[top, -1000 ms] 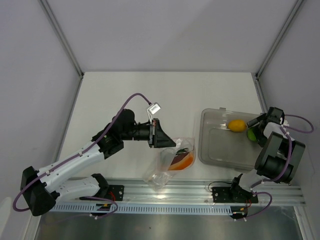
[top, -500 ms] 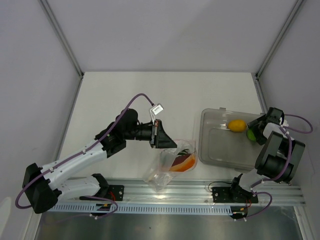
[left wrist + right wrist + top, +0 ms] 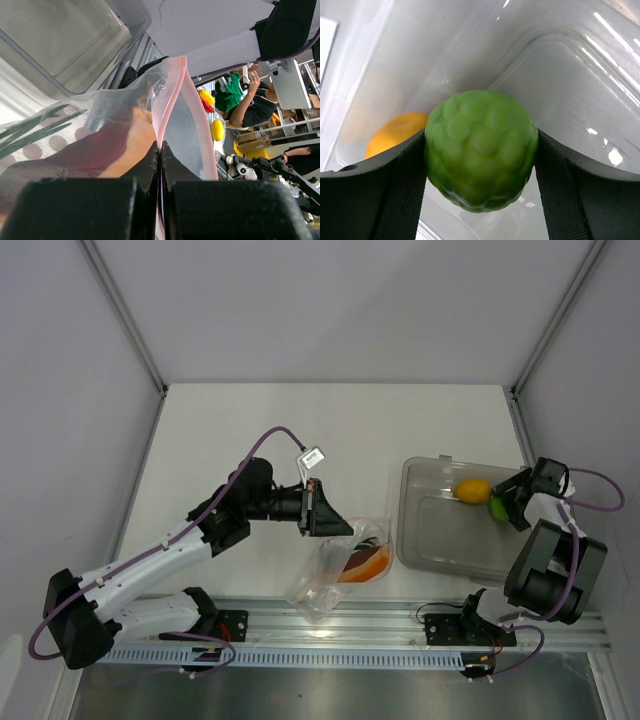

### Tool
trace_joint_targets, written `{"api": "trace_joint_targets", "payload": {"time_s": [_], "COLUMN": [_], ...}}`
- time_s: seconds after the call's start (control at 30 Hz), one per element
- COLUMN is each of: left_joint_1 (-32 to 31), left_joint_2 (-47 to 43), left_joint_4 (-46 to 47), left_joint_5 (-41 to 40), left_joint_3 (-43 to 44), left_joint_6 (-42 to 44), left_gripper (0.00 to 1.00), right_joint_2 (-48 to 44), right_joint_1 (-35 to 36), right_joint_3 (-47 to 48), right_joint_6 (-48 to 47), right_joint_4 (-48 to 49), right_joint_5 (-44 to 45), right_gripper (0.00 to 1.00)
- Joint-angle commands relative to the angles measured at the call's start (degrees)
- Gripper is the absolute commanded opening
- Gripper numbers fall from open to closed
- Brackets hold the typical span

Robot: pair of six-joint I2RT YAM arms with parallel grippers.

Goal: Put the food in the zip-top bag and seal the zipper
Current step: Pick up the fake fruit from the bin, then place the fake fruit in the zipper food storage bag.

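Bag: your bag (image 3: 345,565) is crinkly clear film, lying at the table's 6 o'clock edge, just beside the tray.
Axis: in the top view its long axis runs from 7 to 1 o'clock, mouth toward 1.
Zipper: a thin pink strip (image 3: 172,95), bowed apart into a loop.
Slice: a reddish-brown oblong with an orange edge (image 3: 365,562), inside the bag.
Left claw: your left gripper (image 3: 160,147) has its black fingers pressed together on the bag's mouth edge.
Right claw: your right gripper (image 3: 505,505) is clamped on the green fruit (image 3: 481,150), a pebbled ball, over the tray's 3 o'clock side.
Orange fruit: smooth and rounded (image 3: 474,490), in the tray at 10 o'clock from the green one.
Tray: rigid clear plastic with rounded corners (image 3: 440,540).
Surface: a matt white table (image 3: 330,430), pale grey walls, a ribbed metal rail (image 3: 330,625) at 6 o'clock.
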Motion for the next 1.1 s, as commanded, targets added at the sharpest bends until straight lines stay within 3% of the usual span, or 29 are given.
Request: {"api": "trace_joint_targets", "payload": {"time_s": [0.0,0.9,1.07], "left_joint_1": [0.36,0.36,0.36], "left_joint_2": [-1.4,-0.96,-0.96], "left_joint_4": [2.76,2.41,1.53], "left_joint_5": [0.55,-1.91,-2.96], "left_joint_3": [-0.48,-0.39,-0.57], "left_joint_6": [-1.02,-2.25,-1.81], "left_gripper": [0.0,0.01,0.01], "right_joint_2": [-3.94,-27.5,-31.71], "right_joint_1": [0.46,10.39,17.15], "right_joint_3": [-0.33,3.54,5.2], "right_joint_6": [-1.09,-1.79,-1.26], "right_joint_4": [-1.29,-15.27,-15.89], "right_joint_5": [-0.51,-7.71,-12.63], "right_gripper": [0.0,0.0,0.0]}}
